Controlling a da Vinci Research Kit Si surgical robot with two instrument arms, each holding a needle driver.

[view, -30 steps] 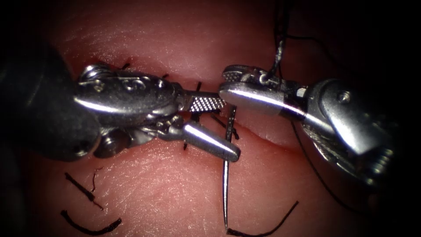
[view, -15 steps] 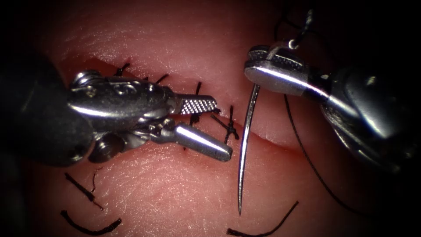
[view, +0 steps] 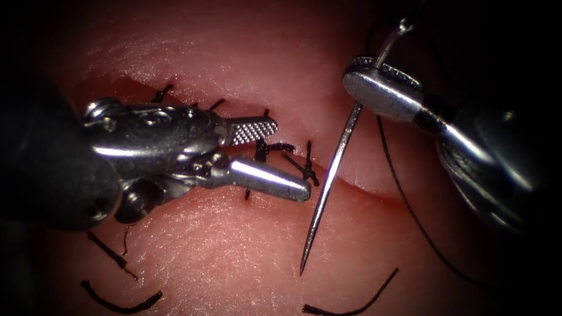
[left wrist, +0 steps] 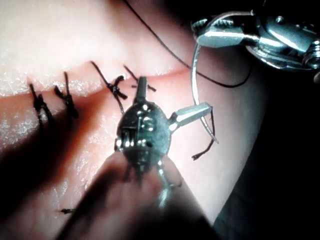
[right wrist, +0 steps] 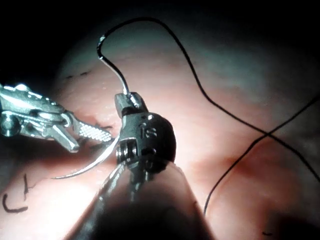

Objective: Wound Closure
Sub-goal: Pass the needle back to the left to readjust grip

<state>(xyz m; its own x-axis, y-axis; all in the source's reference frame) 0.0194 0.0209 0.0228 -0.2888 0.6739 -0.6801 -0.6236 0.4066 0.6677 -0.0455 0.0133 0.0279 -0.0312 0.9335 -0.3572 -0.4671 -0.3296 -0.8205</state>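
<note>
Over the cut (view: 374,187) in the tissue (view: 234,246) we see both tools. Our right tool (view: 380,88) has its jaws closed on the needle (view: 331,175), gripping it near the swaged end, where the thread (view: 410,210) joins. From the jaws the needle hangs down and to the left across the cut, free of the tissue, its point above the surface below the cut. The thread trails from the needle's tail and runs down on the right. Our left tool (view: 275,158) sits to the left of the needle with its jaws spread wide and nothing between them, just above the stitches (view: 304,167) already tied along the cut. Cut ends (view: 117,301) of thread lie on the tissue below the left tool, and another lies near the needle's point.
</note>
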